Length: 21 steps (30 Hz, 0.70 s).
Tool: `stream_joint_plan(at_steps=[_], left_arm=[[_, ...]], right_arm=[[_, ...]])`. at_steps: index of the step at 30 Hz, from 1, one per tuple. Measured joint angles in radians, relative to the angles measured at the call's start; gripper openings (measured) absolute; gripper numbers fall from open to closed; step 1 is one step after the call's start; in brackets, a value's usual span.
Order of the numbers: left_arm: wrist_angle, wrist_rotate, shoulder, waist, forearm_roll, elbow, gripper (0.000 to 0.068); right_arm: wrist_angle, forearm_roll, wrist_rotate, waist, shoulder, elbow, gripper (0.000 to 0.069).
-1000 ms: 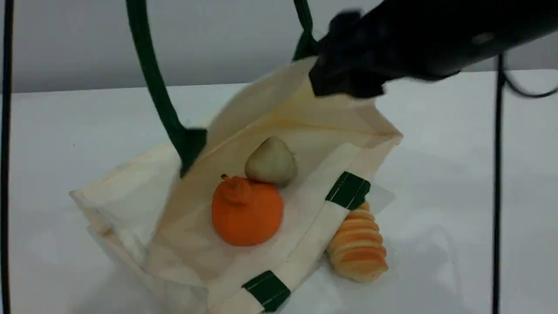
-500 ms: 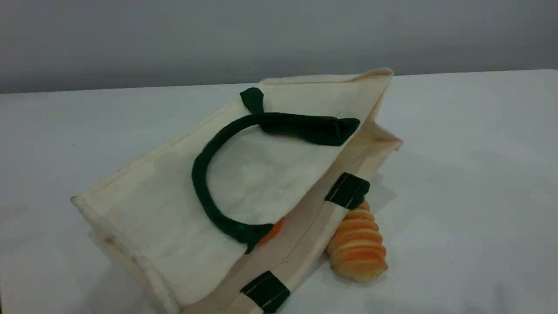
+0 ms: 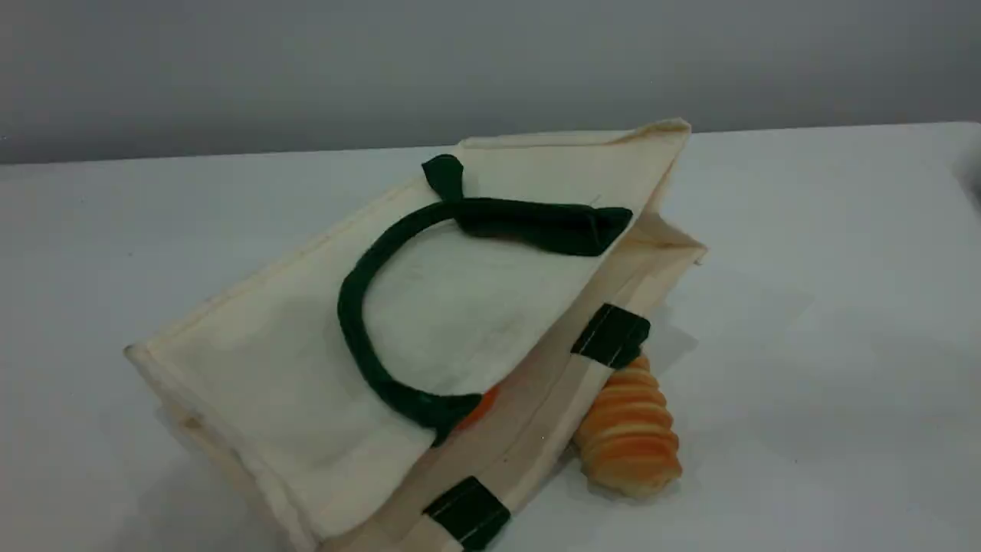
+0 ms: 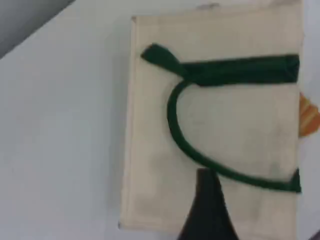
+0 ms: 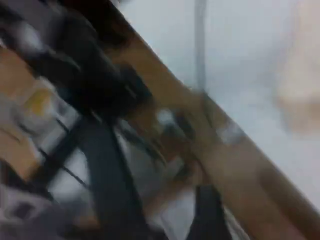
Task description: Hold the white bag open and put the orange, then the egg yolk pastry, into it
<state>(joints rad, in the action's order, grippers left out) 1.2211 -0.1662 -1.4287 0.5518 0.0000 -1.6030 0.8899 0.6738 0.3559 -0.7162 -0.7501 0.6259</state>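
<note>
The white bag (image 3: 291, 368) lies collapsed on the table, its upper side flat and a dark green handle (image 3: 354, 322) resting across it. Only a sliver of the orange (image 3: 483, 404) shows at the bag's mouth, just under the handle's end. The egg yolk pastry is hidden inside the bag. Only a blurred bit of one gripper appears at the right edge of the scene view. In the left wrist view, my left gripper's dark fingertip (image 4: 206, 200) hovers above the bag (image 4: 235, 130), holding nothing. My right gripper's fingertip (image 5: 210, 215) is empty and faces away from the bag, toward the table edge, in a blurred view.
A ridged golden-orange bread roll (image 3: 628, 437) lies on the table against the bag's mouth, beside a green tab (image 3: 611, 336). It also shows at the right edge of the left wrist view, bread roll (image 4: 308, 116). Blurred clutter lies beyond the table edge (image 5: 235, 145).
A second ago the bag was held open by its handle, with the orange and pastry visible inside. The handle was let go, the bag fell shut, and both arms all but left the scene view.
</note>
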Motion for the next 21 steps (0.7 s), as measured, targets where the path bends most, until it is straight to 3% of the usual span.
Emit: stream_joint_plan(at_steps=[5,9,14,21], left_arm=[[-0.001,0.039,0.119,0.0,-0.045,0.176,0.0485],[-0.001,0.048,0.222,0.0,-0.063,0.327,0.0485],[-0.002,0.077,0.359,0.0,-0.093,0.505,0.0485],[-0.003,0.077,0.61,0.0,-0.144,0.732,0.0485]], right_arm=[[0.202,-0.438,-0.373,0.0,0.126,0.001,0.0451],[0.275,-0.674,-0.537,0.0,0.262,0.001,0.0451],[0.273,-0.8,-0.575,0.0,0.448,0.001,0.0451],[0.271,-0.805,-0.584,0.0,0.641,-0.045,0.0451]])
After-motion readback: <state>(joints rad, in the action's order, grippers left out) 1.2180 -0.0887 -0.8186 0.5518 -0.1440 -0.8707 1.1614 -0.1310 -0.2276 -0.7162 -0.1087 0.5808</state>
